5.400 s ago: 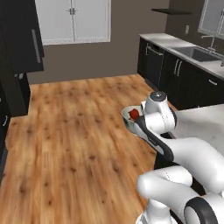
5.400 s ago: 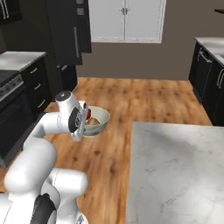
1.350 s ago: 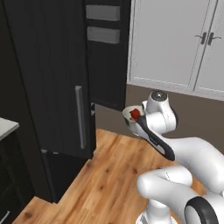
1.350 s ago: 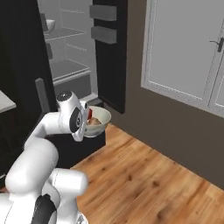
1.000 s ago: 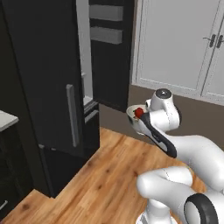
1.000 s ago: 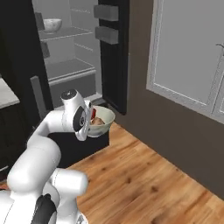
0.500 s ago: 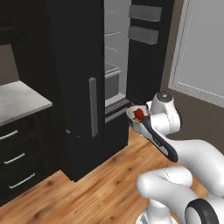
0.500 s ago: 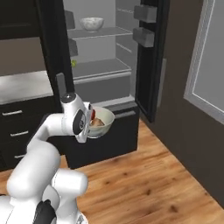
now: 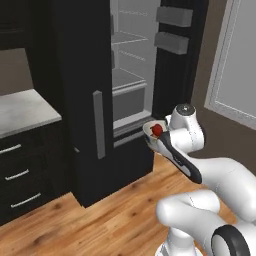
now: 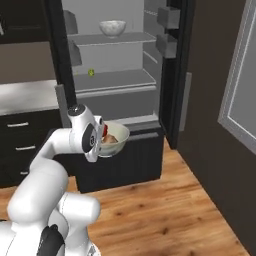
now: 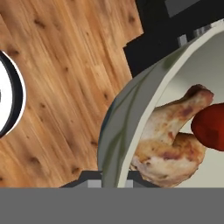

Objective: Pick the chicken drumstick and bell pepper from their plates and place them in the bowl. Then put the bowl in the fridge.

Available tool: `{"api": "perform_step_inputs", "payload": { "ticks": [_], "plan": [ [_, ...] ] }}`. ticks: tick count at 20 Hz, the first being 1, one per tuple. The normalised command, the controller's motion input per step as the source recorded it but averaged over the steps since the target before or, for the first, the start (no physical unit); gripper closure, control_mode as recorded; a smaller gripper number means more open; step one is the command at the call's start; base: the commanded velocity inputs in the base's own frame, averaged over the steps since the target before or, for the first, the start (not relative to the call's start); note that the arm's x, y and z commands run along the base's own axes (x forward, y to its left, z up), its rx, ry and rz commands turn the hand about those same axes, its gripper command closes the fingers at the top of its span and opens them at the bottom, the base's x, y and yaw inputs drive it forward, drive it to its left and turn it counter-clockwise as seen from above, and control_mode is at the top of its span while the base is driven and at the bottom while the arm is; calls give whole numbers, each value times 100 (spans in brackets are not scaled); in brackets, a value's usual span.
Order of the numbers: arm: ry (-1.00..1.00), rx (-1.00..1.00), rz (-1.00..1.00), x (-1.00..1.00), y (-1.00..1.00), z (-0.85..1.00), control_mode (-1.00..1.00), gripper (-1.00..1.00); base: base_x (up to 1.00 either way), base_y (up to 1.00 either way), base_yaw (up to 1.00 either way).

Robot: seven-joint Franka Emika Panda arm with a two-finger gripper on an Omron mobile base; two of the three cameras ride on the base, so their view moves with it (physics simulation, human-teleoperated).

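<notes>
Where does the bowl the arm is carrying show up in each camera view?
Left base view: the bowl sits right of centre, before the open fridge.
Right base view: bowl left of centre, below the fridge shelves.
Hand view: bowl at right, holding the chicken drumstick.
Shared landmark: the fridge.

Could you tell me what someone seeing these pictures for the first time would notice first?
Probably the pale bowl held up by the white arm in front of the open black fridge, with the chicken drumstick and the red bell pepper lying together inside it. Next, another bowl on the fridge's top shelf, and a small green item on the shelf below.
</notes>
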Motion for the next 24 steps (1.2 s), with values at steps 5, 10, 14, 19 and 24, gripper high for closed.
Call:
{"api": "perform_step_inputs", "payload": {
  "ticks": [5,10,14,19,24],
  "plan": [
    [0,0,0,0,0,0,100,100,5,-56,40],
    [0,0,0,0,0,0,100,100,7,-58,36],
    [0,0,0,0,0,0,100,100,11,-64,26],
    [0,0,0,0,0,0,100,100,17,-62,24],
    [0,0,0,0,0,0,100,100,44,-37,35]
  ]
}}
